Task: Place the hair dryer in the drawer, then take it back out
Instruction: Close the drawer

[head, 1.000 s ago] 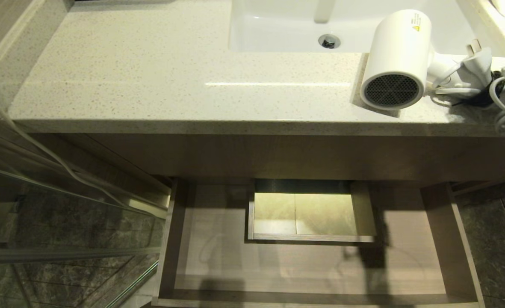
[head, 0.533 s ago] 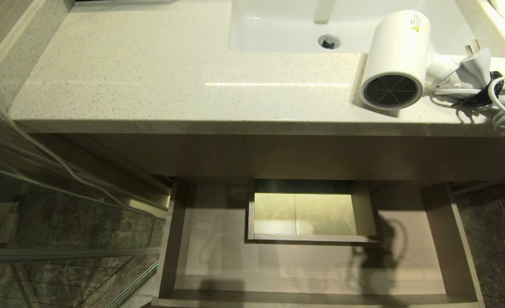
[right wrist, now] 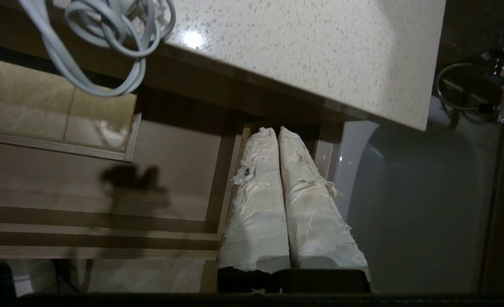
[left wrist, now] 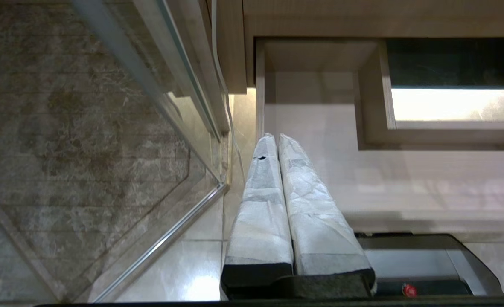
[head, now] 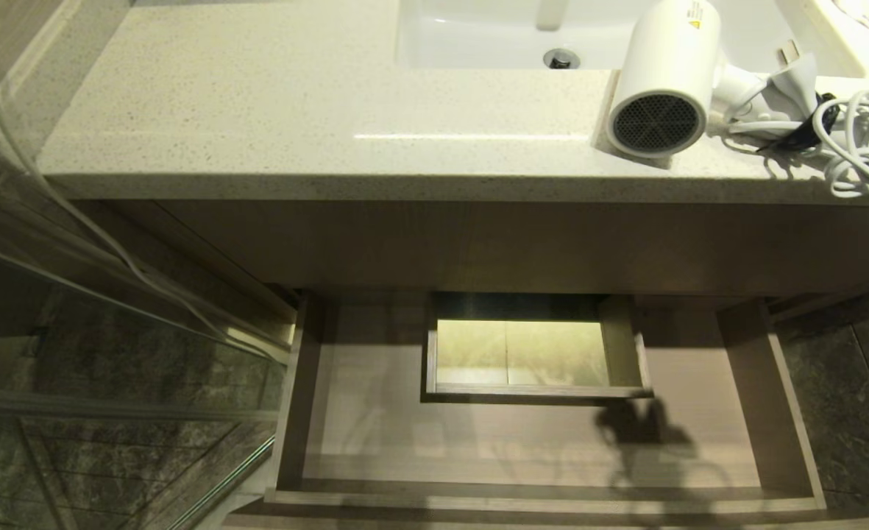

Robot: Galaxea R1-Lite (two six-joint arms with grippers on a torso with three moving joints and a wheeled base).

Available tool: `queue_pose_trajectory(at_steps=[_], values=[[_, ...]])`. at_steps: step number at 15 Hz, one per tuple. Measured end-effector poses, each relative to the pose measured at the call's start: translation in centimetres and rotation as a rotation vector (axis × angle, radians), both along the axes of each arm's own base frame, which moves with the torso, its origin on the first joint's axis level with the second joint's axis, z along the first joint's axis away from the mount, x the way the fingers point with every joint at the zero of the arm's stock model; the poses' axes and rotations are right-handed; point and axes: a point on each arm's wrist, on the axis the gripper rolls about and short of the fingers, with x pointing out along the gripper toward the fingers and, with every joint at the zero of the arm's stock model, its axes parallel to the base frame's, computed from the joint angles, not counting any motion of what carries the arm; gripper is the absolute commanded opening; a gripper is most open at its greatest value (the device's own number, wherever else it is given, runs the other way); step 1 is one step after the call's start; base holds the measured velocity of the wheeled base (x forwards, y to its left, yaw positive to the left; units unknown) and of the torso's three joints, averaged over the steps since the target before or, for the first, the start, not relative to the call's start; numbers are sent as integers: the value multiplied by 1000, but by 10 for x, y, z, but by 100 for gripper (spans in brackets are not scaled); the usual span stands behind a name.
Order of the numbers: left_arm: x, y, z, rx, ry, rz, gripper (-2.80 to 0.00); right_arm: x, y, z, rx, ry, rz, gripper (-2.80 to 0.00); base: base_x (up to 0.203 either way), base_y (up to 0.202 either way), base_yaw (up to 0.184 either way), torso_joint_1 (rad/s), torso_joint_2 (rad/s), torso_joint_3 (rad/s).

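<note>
Hair dryer (head: 662,77) lying on its side on the speckled worktop (head: 294,110) just beside the sink (head: 478,33), mesh end toward the front edge, handle and plug to its right with the white cord (head: 857,151) coiled there and looping over the edge. Below, drawer (head: 754,397) pulled out, nothing lying in its pale interior, boxed cutout (head: 522,353) at the back. Left tool (left wrist: 275,140) closed and holding nothing above the drawer's left end; right tool (right wrist: 276,133) closed and holding nothing, near the drawer's right side under the worktop edge
</note>
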Motion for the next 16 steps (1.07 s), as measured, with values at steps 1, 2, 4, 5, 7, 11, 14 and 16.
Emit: queue_pose_trajectory(at_steps=[1, 2, 4, 5, 7, 11, 14, 16], values=[[0, 0, 0, 0, 0, 0, -280, -7, 2, -8, 42, -7, -12, -280, 0, 0, 0, -340, 26, -301], [0, 0, 0, 0, 0, 0, -280, -14, 5, -15, 70, -16, -26, -280, 0, 0, 0, -334, 12, -334], [0, 0, 0, 0, 1, 0, -280, -30, 10, -31, 91, -34, -63, -280, 0, 0, 0, -317, -5, -325], [0, 0, 0, 0, 0, 0, -280, -37, 12, -37, 90, -44, -80, -280, 0, 0, 0, -304, -37, -339], [0, 0, 0, 0, 0, 0, -280, -50, 17, -48, 83, -67, -104, -280, 0, 0, 0, -298, -45, -348], [0, 0, 0, 0, 0, 0, -280, -66, 22, -60, 72, -99, -127, -280, 0, 0, 0, -267, -87, -359], [0, 0, 0, 0, 0, 0, -280, -72, 24, -64, 66, -118, -130, -280, 0, 0, 0, -239, -130, -367], [0, 0, 0, 0, 0, 0, -280, -73, 25, -65, 61, -133, -128, -280, 0, 0, 0, -215, -164, -379]])
